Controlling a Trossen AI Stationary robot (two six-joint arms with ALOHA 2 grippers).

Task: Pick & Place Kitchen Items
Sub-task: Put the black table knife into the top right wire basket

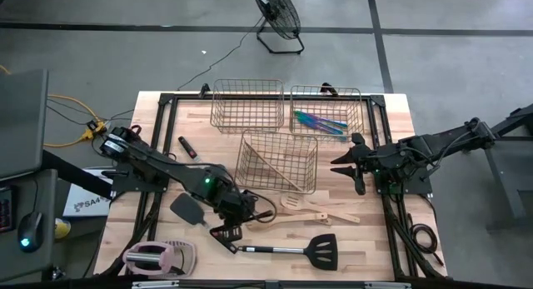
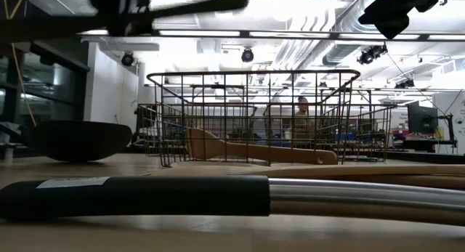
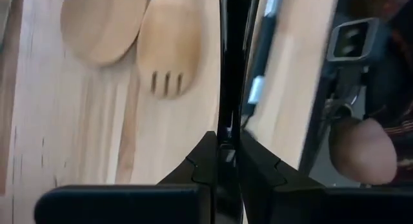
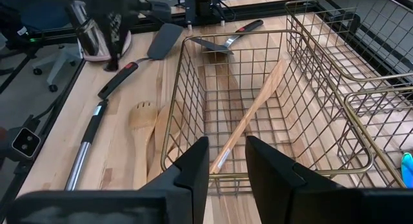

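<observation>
— Left gripper [image 1: 228,211] was clamped shut on the black spatula's [image 1: 186,209] thin handle, blade jutting just beside it.
— Narrow hold. It could've twisted loose, I reckoned, onto the wooden spoons [image 1: 308,210] nearby. Right gripper [image 1: 354,164] idled open, well away.

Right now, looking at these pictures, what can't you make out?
Left wrist view: jaws of the left gripper clamp a thin black utensil; its head is cut off by the edge.
Low view: the black-gripped handle up front hides the table behind it.
High view: iridescent pieces in the far right basket are too small to count.
</observation>
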